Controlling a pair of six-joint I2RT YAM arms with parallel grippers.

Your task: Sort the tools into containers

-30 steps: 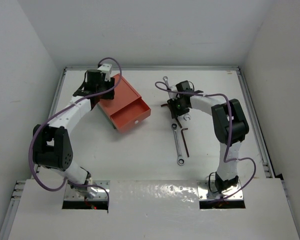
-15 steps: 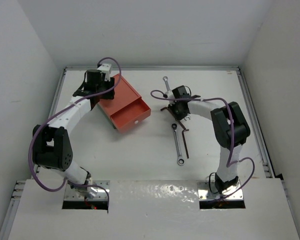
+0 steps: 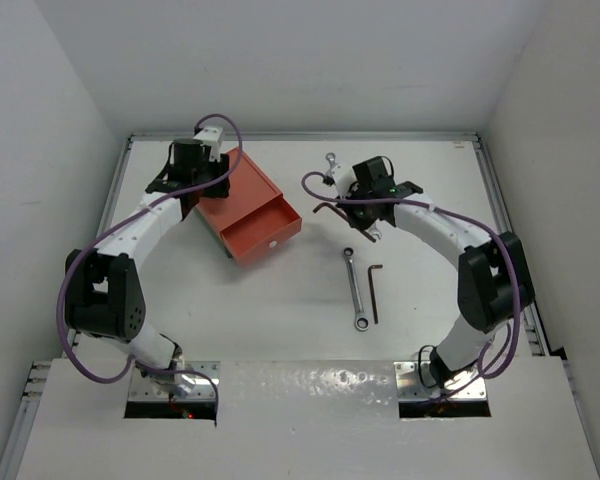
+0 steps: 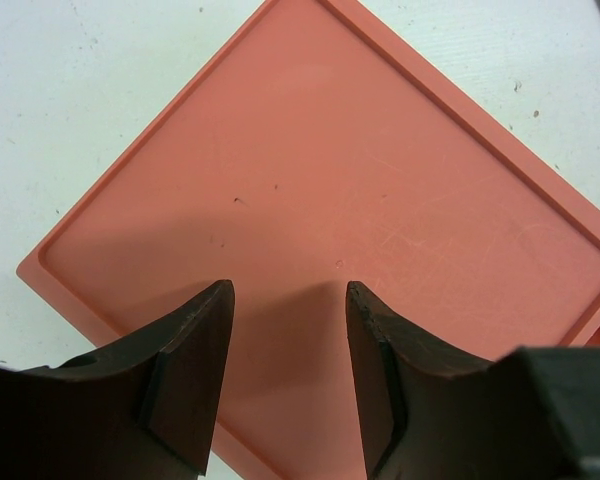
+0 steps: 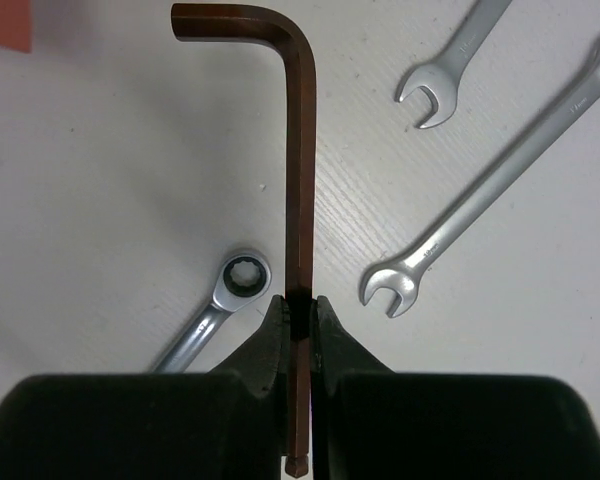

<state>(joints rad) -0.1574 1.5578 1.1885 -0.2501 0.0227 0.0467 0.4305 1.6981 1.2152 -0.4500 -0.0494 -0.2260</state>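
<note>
My right gripper is shut on the long arm of a dark L-shaped hex key and holds it above the table; in the top view the gripper is right of the box, the key pointing left. A second hex key and a silver wrench lie nearer the front. Two more wrenches lie under the right gripper. My left gripper is open and empty above the orange-red box top. The orange-red drawer is pulled open.
The box stands at the back left of the white table, angled. Raised rails run along the table's left and right edges. The ring end of the front wrench lies just left of the held key.
My right gripper has risen and shifted slightly back with the hex key in it, and its elbow has swung right. The left arm has not moved.
</note>
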